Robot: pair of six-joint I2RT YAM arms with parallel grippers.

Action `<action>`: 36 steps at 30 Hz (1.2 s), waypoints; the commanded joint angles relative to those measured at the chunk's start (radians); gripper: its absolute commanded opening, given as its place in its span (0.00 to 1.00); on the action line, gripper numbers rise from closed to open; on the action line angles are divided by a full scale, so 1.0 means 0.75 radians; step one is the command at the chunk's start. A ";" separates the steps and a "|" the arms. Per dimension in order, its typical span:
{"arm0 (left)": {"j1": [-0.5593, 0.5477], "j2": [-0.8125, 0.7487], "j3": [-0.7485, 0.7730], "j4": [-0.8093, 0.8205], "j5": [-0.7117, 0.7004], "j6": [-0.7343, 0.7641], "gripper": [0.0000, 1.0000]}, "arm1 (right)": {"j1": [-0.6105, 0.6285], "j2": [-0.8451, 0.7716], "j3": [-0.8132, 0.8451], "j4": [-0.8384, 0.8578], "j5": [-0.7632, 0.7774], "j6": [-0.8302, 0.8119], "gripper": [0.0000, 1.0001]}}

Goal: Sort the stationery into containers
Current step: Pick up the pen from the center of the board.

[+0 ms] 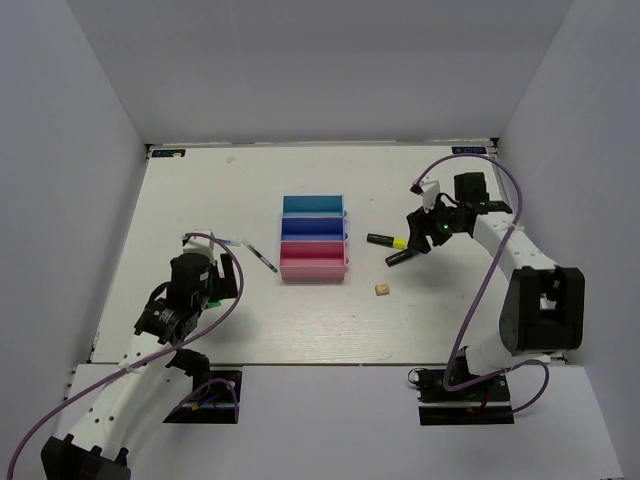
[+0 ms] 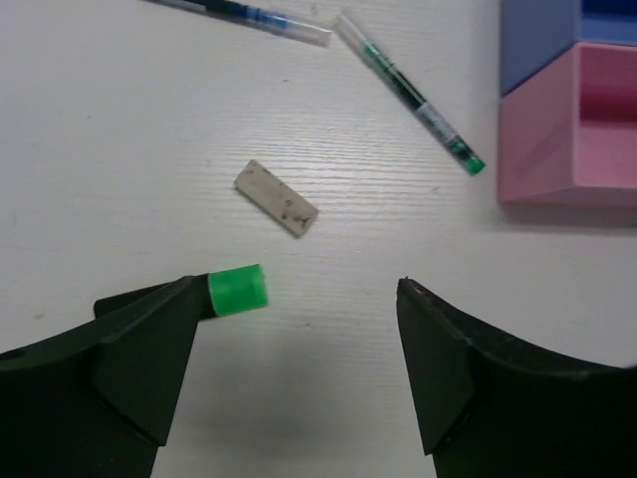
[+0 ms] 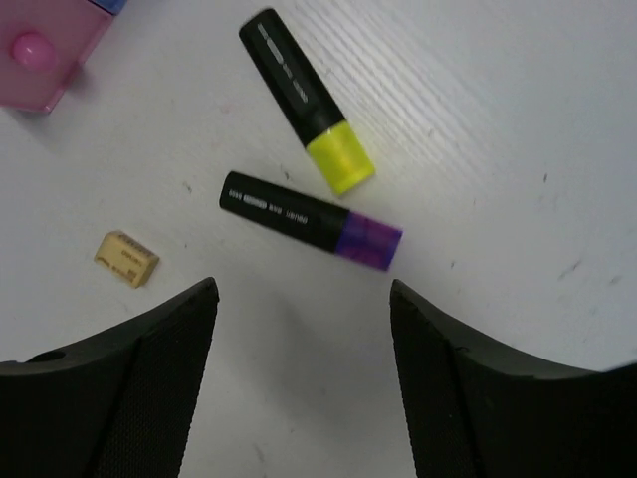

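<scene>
Since the stationery lies split to either side of the joined trays, teal tray (image 1: 312,204), blue tray (image 1: 313,227) and pink tray (image 1: 313,262), I take each side in turn. To the right, the yellow-capped marker (image 3: 304,100) and purple-capped marker (image 3: 309,219) lie close but apart, the tan cube (image 3: 126,258) alone, with bare table (image 1: 300,320) around them. My right gripper (image 3: 304,289) hangs spread and empty, with the purple-capped marker just ahead of its gap. To the left, a bluish pen (image 2: 249,15) and green-tipped pen (image 2: 413,95) lie near the pink tray's corner, with a grey slab (image 2: 276,198) nearer. The green piece (image 2: 237,289) sits at one fingertip of my left gripper (image 2: 299,299), also spread and empty; contact unclear.
</scene>
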 commanded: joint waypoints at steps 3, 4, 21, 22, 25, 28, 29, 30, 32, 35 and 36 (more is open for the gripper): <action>0.003 0.030 0.063 -0.076 -0.171 -0.053 0.91 | 0.061 0.156 0.096 0.122 -0.290 -0.328 0.77; 0.005 0.034 0.063 -0.072 -0.169 -0.051 0.91 | 0.070 0.178 0.106 0.139 -0.290 -0.422 0.77; 0.006 0.071 0.083 -0.090 -0.149 -0.028 0.92 | 0.215 0.674 0.469 -0.079 -0.122 -0.840 0.68; 0.003 0.071 0.081 -0.090 -0.145 -0.030 0.92 | 0.223 0.682 0.463 -0.079 -0.114 -0.848 0.66; 0.003 0.069 0.083 -0.090 -0.147 -0.030 0.92 | 0.246 0.706 0.448 -0.089 -0.035 -0.873 0.65; 0.001 0.069 0.083 -0.090 -0.147 -0.030 0.92 | 0.266 0.727 0.426 -0.087 0.037 -0.891 0.60; 0.005 0.067 0.081 -0.088 -0.151 -0.032 0.92 | 0.268 0.733 0.420 -0.085 0.066 -0.900 0.58; 0.003 0.067 0.081 -0.088 -0.147 -0.032 0.92 | 0.274 0.737 0.411 -0.097 0.080 -0.922 0.56; 0.005 0.067 0.079 -0.090 -0.149 -0.030 0.92 | 0.278 0.759 0.411 -0.116 0.121 -0.940 0.52; 0.005 0.067 0.079 -0.090 -0.149 -0.030 0.92 | 0.272 0.776 0.397 -0.147 0.166 -0.963 0.44; 0.006 0.069 0.079 -0.086 -0.149 -0.032 0.92 | 0.276 0.780 0.383 -0.151 0.174 -0.965 0.34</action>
